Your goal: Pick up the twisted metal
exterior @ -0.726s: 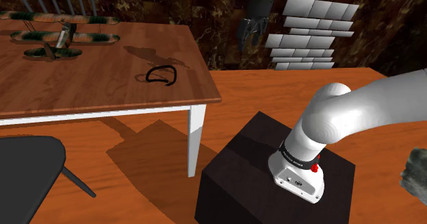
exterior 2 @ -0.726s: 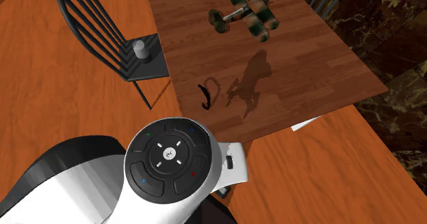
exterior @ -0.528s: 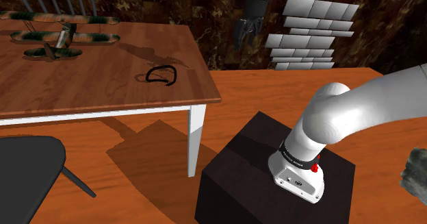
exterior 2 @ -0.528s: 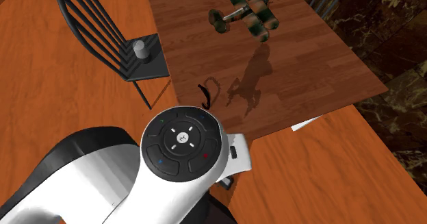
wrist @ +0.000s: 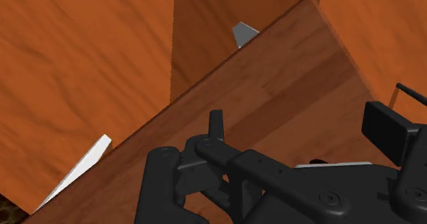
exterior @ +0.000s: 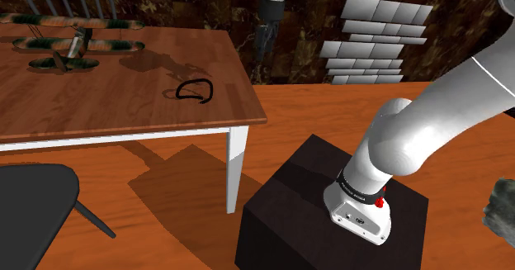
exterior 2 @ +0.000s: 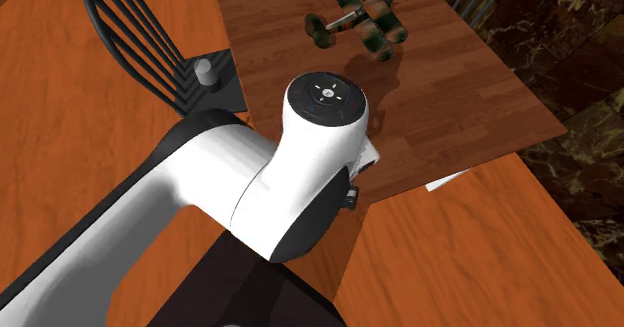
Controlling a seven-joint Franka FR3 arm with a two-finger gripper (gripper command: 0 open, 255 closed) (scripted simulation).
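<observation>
Shoulder view: the pincer (exterior: 263, 49) hangs high up by the far corner of the wooden worktop (exterior: 124, 103). It's seen edge-on, so I can't tell whether it's open or closed; check that yourself before going down. The twisted metal loop (exterior: 196, 90), thin and black, stands upright on the worktop near its edge on that view's right, well apart from the toy biplane (exterior: 74, 45).

You're in the approach, nothing grasped yet. To do it well:
- Carry the pincer toward that view's left and nearer the camera until it's straight above the loop, then drop vertically.
- The wire's thin but stands up off the wood, so go down to its raised part w/ the pincer opened wide.
- Straddle one strand crosswise, not the whole ring, and close gently. It'll prob. skid if you clip it off-centre.

Vs 0.5 s ago: the pincer has swung toward the shoulder view's left and turned about its axis; the loop hasn't moved. In the second exterior view the arm (exterior 2: 300, 165) now covers the spot where the loop showed.
</observation>
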